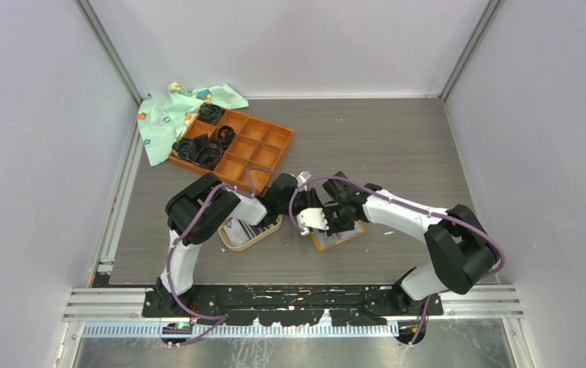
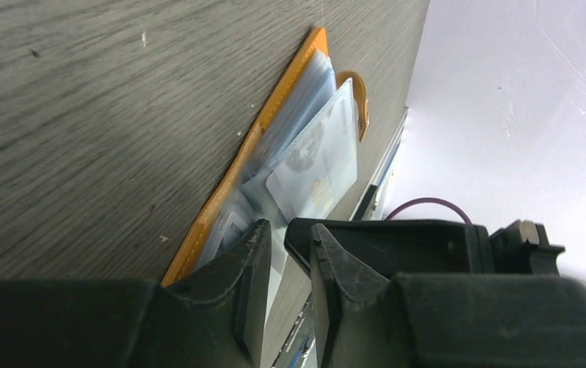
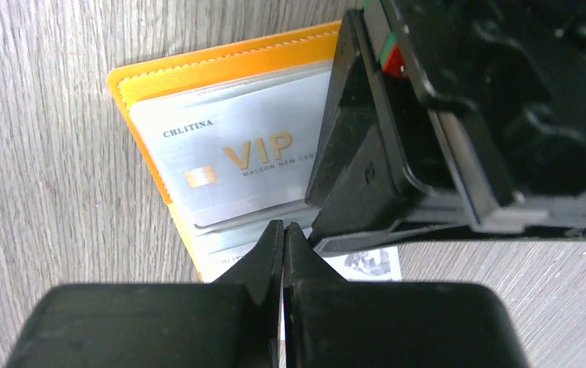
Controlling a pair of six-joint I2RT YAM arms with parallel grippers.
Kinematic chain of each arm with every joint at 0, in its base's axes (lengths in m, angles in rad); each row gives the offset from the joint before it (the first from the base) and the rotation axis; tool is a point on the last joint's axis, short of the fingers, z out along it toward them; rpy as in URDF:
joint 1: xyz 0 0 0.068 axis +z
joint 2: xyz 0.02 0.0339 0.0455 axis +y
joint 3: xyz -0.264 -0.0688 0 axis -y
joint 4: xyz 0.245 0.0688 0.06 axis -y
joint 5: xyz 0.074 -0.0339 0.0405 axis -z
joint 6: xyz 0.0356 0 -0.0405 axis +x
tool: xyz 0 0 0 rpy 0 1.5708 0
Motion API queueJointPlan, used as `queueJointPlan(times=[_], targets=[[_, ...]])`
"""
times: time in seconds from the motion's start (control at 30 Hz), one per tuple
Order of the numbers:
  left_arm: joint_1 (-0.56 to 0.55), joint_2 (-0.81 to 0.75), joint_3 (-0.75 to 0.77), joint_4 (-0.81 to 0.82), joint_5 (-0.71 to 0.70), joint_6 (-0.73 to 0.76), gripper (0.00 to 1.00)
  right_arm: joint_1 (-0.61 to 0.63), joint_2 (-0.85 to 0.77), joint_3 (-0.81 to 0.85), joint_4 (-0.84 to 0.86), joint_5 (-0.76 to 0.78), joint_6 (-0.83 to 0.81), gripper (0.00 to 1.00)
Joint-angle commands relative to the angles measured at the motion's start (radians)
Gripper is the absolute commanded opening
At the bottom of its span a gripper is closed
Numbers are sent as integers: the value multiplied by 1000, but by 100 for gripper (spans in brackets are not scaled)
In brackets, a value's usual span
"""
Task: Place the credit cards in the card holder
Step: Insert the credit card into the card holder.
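The left gripper's (image 2: 282,295) black fingers (image 2: 248,276) stand a narrow gap apart, their tips low over the open card holder, with a pale sleeve edge showing in the gap. The right gripper's (image 3: 282,257) fingers (image 3: 263,264) are pressed flat together, tips at the near side of the same holder. The small flat orange leather-like card holder (image 3: 221,65) lies open on the grey wood-grain tabletop (image 1: 397,153), close to its near edge and about midway along it, with both grippers meeting over it. A silver credit card with a gold chip and "VIP" lettering (image 3: 228,161) sits in its clear pockets, and the left gripper's body covers the holder's right part in the right wrist view. From the left wrist, a pale chip card (image 2: 317,165) shows inside a raised clear sleeve. Just left of the holder, also by the near edge, an oval tan-rimmed dish (image 1: 238,245) holds more cards, partly hidden by the left arm. Towards the far left corner lies an orange-brown compartment tray (image 1: 263,149) with dark coiled items, touching a crumpled mint-green patterned cloth (image 1: 163,123).
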Motion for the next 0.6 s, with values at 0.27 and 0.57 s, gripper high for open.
queueJointPlan(times=[0.27,0.57], targets=[[6,-199,-28,-190,-79,168,30,-175,-183,70,-158,-324,7,8],[-2,-464,-108,-295,-215,332,30,-348,-153,162,-208,-561,221,13]])
